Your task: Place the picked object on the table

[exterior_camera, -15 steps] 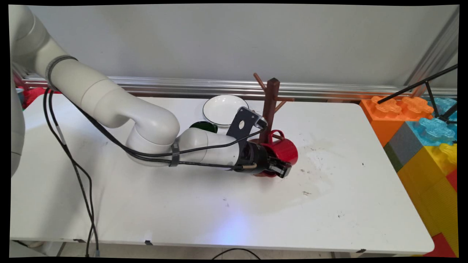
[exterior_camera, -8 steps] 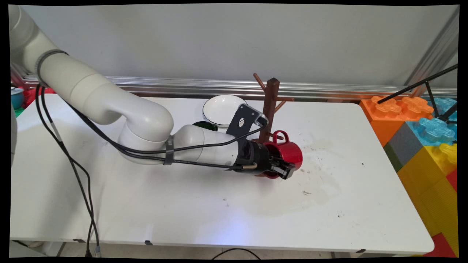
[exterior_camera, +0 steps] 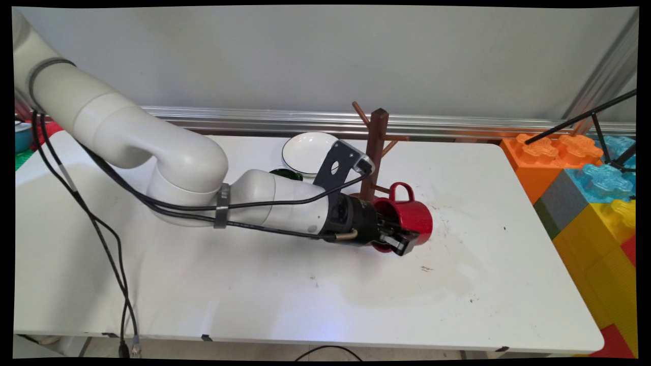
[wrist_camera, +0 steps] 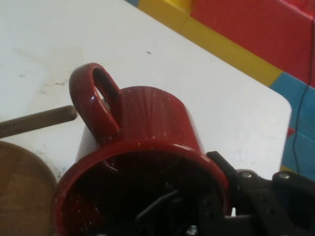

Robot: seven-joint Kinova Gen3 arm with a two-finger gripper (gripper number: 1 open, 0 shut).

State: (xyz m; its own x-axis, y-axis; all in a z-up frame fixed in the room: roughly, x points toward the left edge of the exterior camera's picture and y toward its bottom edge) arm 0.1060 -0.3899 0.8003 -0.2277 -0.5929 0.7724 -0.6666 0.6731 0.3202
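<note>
no readable text, labels or numbers

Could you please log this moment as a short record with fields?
gripper: shut on red mug, one finger inside the rim, one outside
mug pose: on its side, handle up
nearest thing: brown mug tree, a peg close beside the handle
behind arm: white bowl, dark green dish
surface: white table
right of table: coloured blocks

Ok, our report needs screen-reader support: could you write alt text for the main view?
A white robot arm's black hand grips a red mug by its rim, tipped on its side, beside a brown wooden mug tree on a white table. A white bowl sits behind the arm; coloured blocks stand at right.
</note>
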